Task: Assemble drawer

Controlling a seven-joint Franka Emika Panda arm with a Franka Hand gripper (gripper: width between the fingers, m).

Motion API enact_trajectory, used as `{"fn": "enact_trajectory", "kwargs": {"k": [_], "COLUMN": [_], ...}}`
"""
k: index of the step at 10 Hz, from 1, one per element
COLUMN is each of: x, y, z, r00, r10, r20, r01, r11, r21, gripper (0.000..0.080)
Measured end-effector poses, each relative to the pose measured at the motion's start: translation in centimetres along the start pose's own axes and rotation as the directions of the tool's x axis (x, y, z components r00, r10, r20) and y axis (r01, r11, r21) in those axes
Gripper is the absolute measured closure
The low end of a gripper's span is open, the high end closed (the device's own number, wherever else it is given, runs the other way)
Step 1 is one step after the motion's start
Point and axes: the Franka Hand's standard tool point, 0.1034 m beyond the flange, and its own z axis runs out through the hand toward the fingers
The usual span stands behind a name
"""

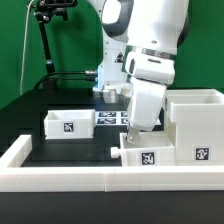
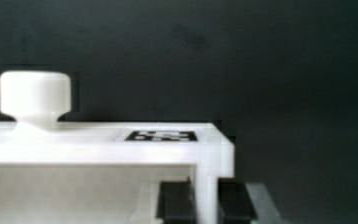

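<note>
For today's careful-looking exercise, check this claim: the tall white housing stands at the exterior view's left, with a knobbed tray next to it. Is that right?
One detail is wrong. The exterior view shows the housing at its right, not its left. The knobbed tray is next to it, as stated.

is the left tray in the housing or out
Out. The tray sits by itself on the dark table, clearly apart from the housing.
</note>
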Motion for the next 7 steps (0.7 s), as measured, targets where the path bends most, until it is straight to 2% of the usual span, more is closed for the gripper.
{"fn": "enact_trajectory", "kwargs": {"k": [5, 7], "x": [-0.06, 0.42], "y": [-0.04, -0.56], "z": [0.04, -0.12], "r00": [1.0, 0.999], "r10": [0.012, 0.048], "r20": [0.002, -0.014], "r01": [-0.012, -0.048], "r11": [1.0, 0.999], "r21": [0.003, -0.014], "gripper": [0.0753, 0.0752]}}
